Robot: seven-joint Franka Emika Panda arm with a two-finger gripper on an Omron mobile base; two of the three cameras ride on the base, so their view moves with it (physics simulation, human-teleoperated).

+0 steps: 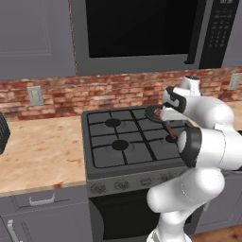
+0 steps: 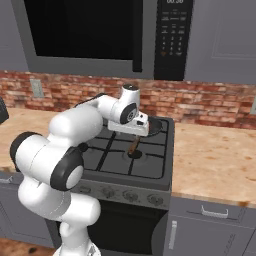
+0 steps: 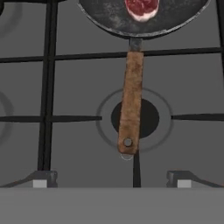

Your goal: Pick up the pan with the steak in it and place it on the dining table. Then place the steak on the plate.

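Over the stove [image 1: 127, 142], I am hovering my claw [image 3: 112, 183], jaws wide and empty, above the pan [image 3: 113, 19]'s handle [image 3: 131, 100]; next: descending to grip it.

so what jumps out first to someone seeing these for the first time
The white arm reaching over the gas stove, its claw hovering open above the pan's wooden handle. Next, the black pan on a back burner with the red steak in it, handle stretching over the front burner. Behind, a red brick wall under a dark microwave.
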